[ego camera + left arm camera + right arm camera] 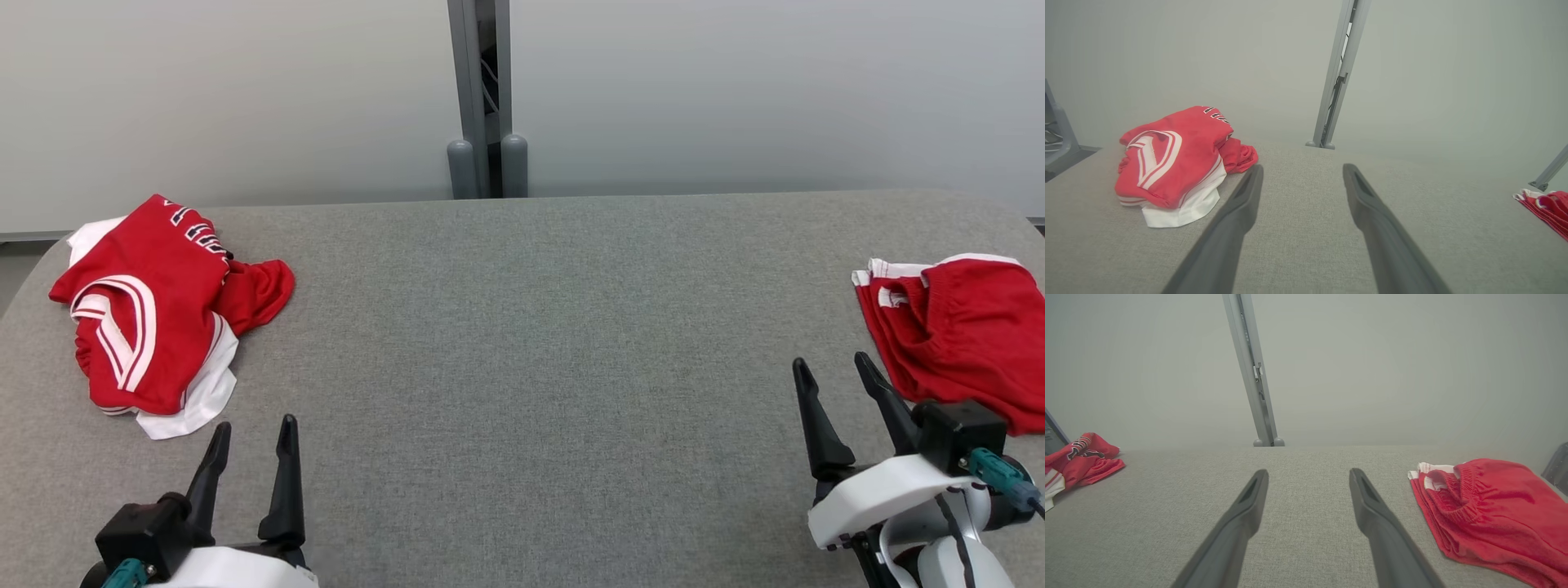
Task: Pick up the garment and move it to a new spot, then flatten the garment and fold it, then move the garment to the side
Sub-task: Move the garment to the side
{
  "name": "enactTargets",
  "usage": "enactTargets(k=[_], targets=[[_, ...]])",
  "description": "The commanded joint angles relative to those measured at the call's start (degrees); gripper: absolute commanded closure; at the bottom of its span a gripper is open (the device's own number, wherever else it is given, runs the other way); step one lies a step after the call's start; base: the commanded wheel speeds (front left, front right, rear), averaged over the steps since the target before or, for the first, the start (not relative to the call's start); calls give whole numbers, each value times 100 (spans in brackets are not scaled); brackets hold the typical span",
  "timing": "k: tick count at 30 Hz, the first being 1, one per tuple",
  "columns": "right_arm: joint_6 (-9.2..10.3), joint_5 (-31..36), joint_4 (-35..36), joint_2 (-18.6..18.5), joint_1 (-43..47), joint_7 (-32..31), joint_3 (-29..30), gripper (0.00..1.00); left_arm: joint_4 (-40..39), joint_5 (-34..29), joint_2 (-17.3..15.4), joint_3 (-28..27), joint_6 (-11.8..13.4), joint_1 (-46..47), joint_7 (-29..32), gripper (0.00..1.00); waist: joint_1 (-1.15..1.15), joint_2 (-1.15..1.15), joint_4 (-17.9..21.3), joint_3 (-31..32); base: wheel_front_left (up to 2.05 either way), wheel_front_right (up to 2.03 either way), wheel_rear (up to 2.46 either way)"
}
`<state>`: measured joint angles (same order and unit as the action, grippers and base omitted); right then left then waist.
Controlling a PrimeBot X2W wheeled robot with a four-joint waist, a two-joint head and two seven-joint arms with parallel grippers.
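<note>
A crumpled heap of red and white garments lies at the far left of the grey table; the left wrist view has the heap to the left of my fingers. My left gripper stands open just right of and nearer than the heap, holding nothing. A folded stack of red garments with elastic waistbands rests at the table's right edge, also seen as the stack in the right wrist view. My right gripper is open and empty, just left of that stack.
A grey post with two rounded feet rises behind the table's far edge, between pale wall panels. The table's corners are rounded at left and right. Bare grey fabric stretches between the two piles.
</note>
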<state>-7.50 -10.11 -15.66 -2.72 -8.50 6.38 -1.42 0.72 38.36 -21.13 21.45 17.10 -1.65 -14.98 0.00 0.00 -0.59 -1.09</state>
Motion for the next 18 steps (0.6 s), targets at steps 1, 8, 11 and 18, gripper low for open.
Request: enactTargets(k=[1,8,11,18], targets=[[1,-21,140,-36,107,-45,19,0,34,-75,-24,-17,-31,-74,-26,0,0,0,-9,10,0,0,0],[1,-40,557,-36,365,-177,35,0,178,-304,43,8,-90,-156,-26,0,0,0,-39,84,0,0,0],[1,-62,624,-36,435,-228,9,0,234,-348,77,6,-123,-177,-26,0,0,0,-51,125,0,0,0],[1,-97,690,-36,503,-278,-40,0,273,-414,125,-39,-168,-216,-27,0,0,0,-55,152,0,0,0]])
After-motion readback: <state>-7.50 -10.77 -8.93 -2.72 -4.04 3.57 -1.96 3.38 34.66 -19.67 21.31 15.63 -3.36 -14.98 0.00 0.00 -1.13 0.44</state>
